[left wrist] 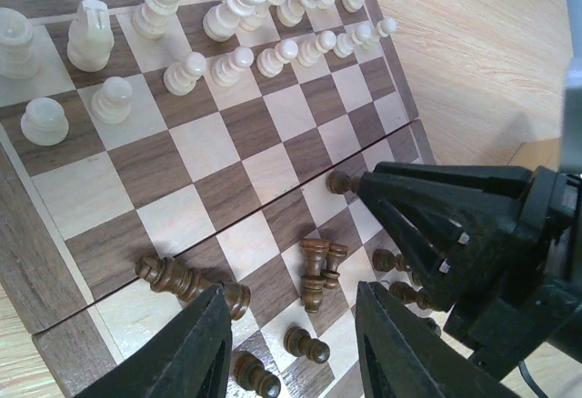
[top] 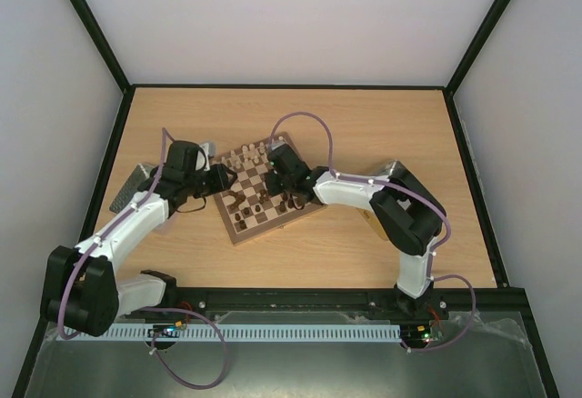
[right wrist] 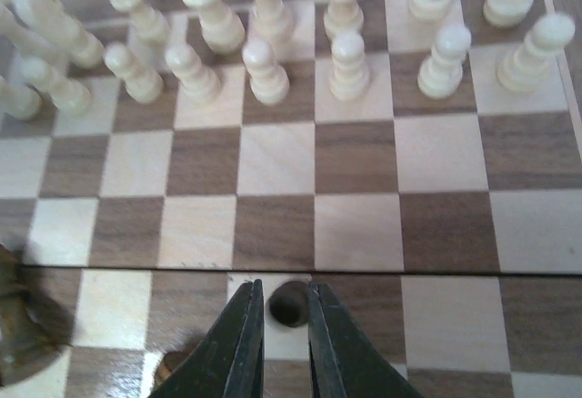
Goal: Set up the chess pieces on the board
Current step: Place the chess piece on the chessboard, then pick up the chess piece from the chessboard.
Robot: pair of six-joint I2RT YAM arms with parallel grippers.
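The right gripper (right wrist: pixel 286 289) hangs low over the board (right wrist: pixel 364 234), its two fingers nearly together with the round head of a dark pawn (right wrist: pixel 289 305) between their tips. The pawn stands upright on a light square. A thin sliver of gap seems to show on each side of the head, so whether the fingers pinch it or have let it go cannot be told. Far beyond the fingertips, the cream pieces (right wrist: pixel 264 71) stand in two rows along the board's far edge (the front row all pawns).

The left gripper (left wrist: pixel 291 293) is spread wide and grasps nothing. Just past its fingertips, several dark pieces (left wrist: pixel 314 271) lie toppled in a small cluster on the board. Another dark piece lies on its side just outside the left finger, and a dark pawn stands between the two fingers, lower down. The right gripper shows ahead and to the right of those fingers, touching the same upright pawn.
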